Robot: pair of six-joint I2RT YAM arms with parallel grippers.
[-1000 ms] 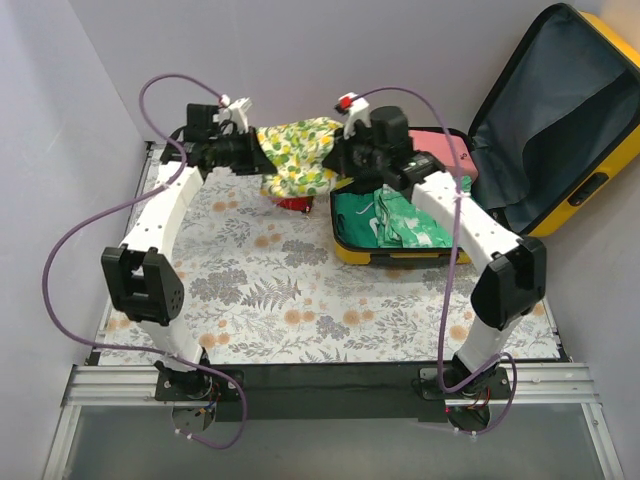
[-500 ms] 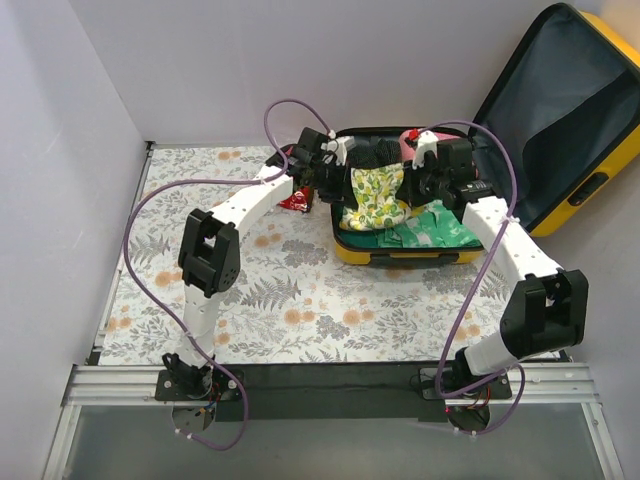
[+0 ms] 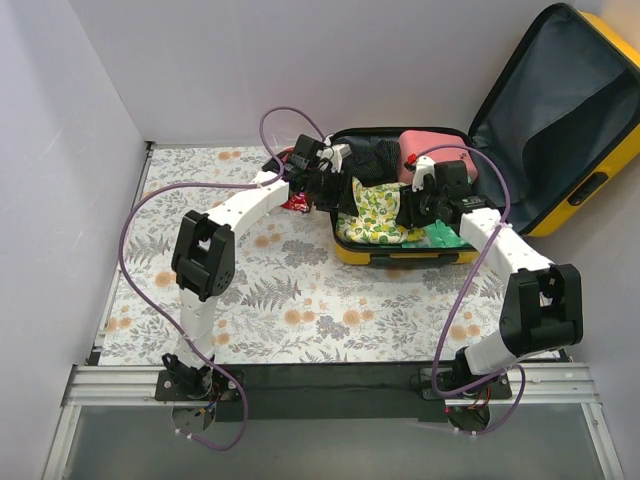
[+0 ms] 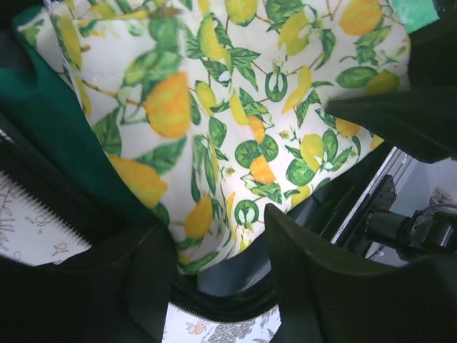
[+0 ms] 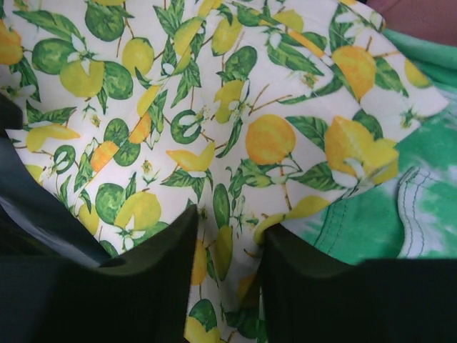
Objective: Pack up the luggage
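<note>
A table spread with a flower-and-fern print cloth (image 3: 270,290) sits boxed in by plain pale walls (image 3: 300,60), and the luggage (image 3: 400,258) lies open at the table's far right corner, its glossy yellow hard shell edged in black. The lid (image 3: 560,110) of the luggage stands raised against the right-hand wall, showing a smooth dark grey fabric lining. Inside the luggage, a soft white cloth printed with lemons and green leaves (image 3: 375,212) lies crumpled across the near half, partly over a mottled green garment (image 3: 445,235) to its right; a rounded pink item (image 3: 425,145) sits at the back. A small red item (image 3: 295,203) rests on the table cloth just outside the luggage's left wall. The left gripper (image 4: 221,229) reaches over the luggage's left side and the right gripper (image 5: 227,225) over its near right part; both have their dark fingers parted, poised close above the lemon cloth, which shows in the gap between them without being pinched.
</note>
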